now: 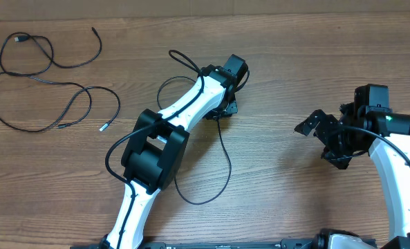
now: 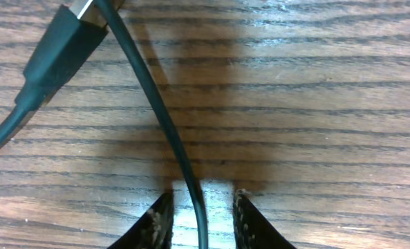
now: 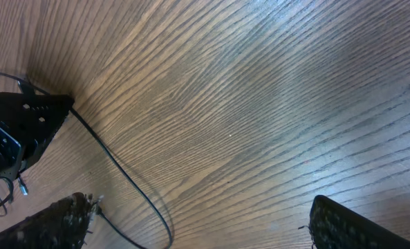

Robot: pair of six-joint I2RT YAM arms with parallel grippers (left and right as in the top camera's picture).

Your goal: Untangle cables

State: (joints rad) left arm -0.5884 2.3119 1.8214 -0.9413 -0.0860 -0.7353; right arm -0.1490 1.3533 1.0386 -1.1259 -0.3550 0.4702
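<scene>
The left end effector has its two fingers drawn close but not pressed together. A thin black cable runs up between them with a strip of table showing on either side, so no pinch shows. At the upper left of this wrist view lies a black USB plug with a silver tip. The cable crosses just past that tip at the top edge.

From overhead, the left end effector stands near the middle of the frame. The same cable curves out from under it and trails down to the lower centre.

Two other cables lie in loose curves at the upper left, well apart from both arms. One has a plug end near the top edge. The other, looped cable ends in a silver tip lower down.

The right end effector stands at the right of the overhead frame over bare wood. Its own camera shows the right end effector spread wide with nothing between its fingers. The cable crosses the lower left of that frame.
</scene>
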